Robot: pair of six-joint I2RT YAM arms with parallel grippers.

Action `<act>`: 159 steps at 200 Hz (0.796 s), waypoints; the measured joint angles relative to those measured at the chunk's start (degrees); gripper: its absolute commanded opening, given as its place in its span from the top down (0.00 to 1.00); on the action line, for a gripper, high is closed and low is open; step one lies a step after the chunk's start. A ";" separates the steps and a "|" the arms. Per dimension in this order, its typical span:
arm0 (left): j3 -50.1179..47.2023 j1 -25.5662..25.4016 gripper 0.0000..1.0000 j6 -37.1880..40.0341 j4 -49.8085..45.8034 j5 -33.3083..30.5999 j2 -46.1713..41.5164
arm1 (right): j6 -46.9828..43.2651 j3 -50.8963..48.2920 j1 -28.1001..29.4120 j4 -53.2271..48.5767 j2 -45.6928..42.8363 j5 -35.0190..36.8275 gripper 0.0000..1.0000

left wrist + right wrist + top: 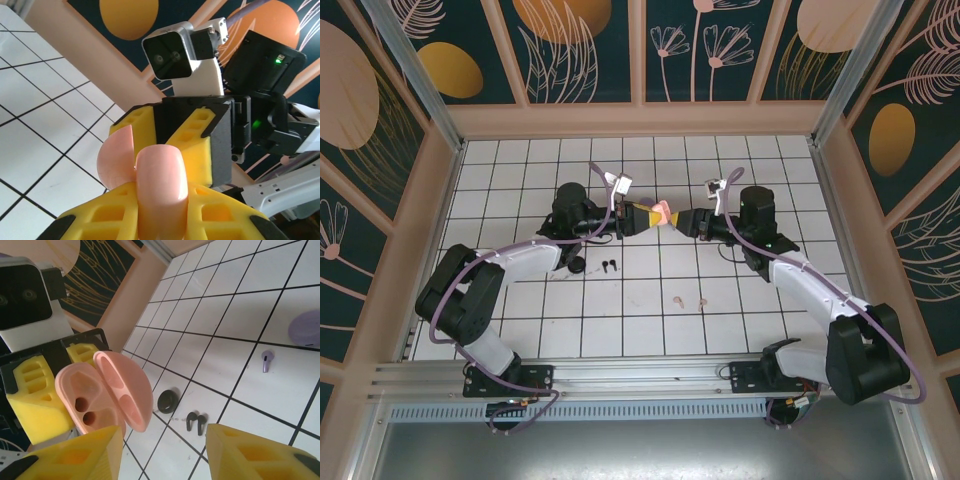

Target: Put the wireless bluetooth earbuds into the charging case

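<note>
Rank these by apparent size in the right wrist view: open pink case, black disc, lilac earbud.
1. open pink case, by far the largest, partly because it is nearest the camera.
2. black disc.
3. lilac earbud, smallest, narrower than the disc.

Tiled table (650, 330); black earbuds (191, 420), pink earbuds (678, 299) lying on it.
</note>
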 measured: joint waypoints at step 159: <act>0.02 -1.22 1.00 -0.87 0.94 0.85 0.90 | -0.09 1.51 0.02 -0.09 2.54 -1.92 0.65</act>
